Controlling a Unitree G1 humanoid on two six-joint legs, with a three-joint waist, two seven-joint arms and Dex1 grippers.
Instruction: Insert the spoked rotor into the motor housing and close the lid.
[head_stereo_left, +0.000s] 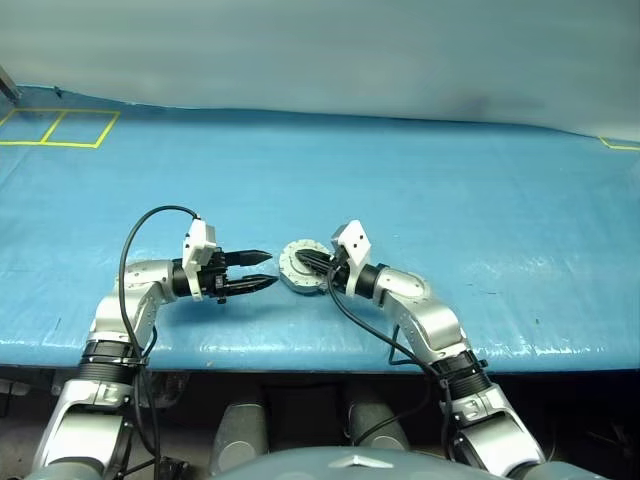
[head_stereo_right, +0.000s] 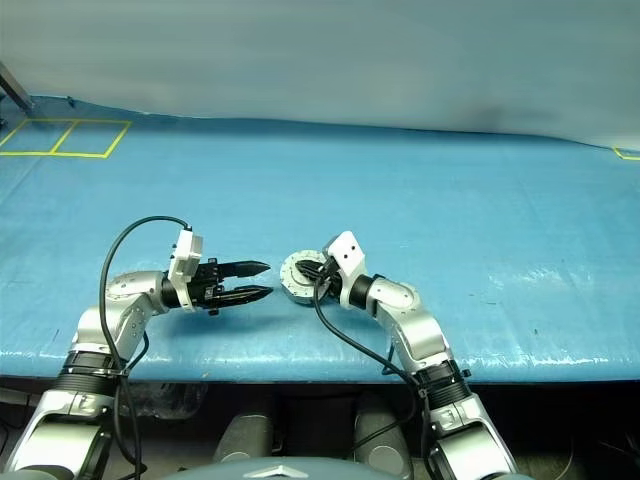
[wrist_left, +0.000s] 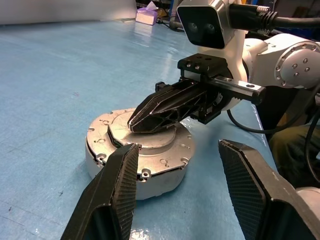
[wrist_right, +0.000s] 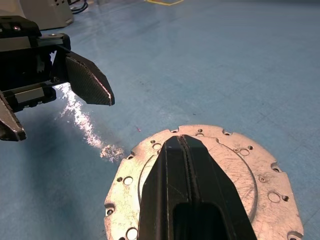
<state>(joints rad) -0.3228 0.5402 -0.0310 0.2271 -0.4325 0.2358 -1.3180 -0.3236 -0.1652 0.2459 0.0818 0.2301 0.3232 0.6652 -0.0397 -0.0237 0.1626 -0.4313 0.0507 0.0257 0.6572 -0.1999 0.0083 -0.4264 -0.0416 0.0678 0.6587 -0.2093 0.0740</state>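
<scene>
left wrist view, round silver lid (wrist_left: 155, 150), blue sheet (wrist_left: 60, 80)

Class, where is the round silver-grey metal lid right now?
In the left eye view the round silver-grey metal lid lies closed on the housing, on the blue table between both grippers, with the shut right gripper over its top.

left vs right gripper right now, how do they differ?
Fingers: the left gripper stands open with a clear gap; the right gripper is shut, fingers pressed together.
Contact: the right gripper's shut tips rest on the plain grey-silver lid, which lies closed on the motor housing; the left gripper holds nothing and sits beside the housing, apart from it.
Shared: both have black fingers, sit low over the blue table and point toward the housing.
</scene>
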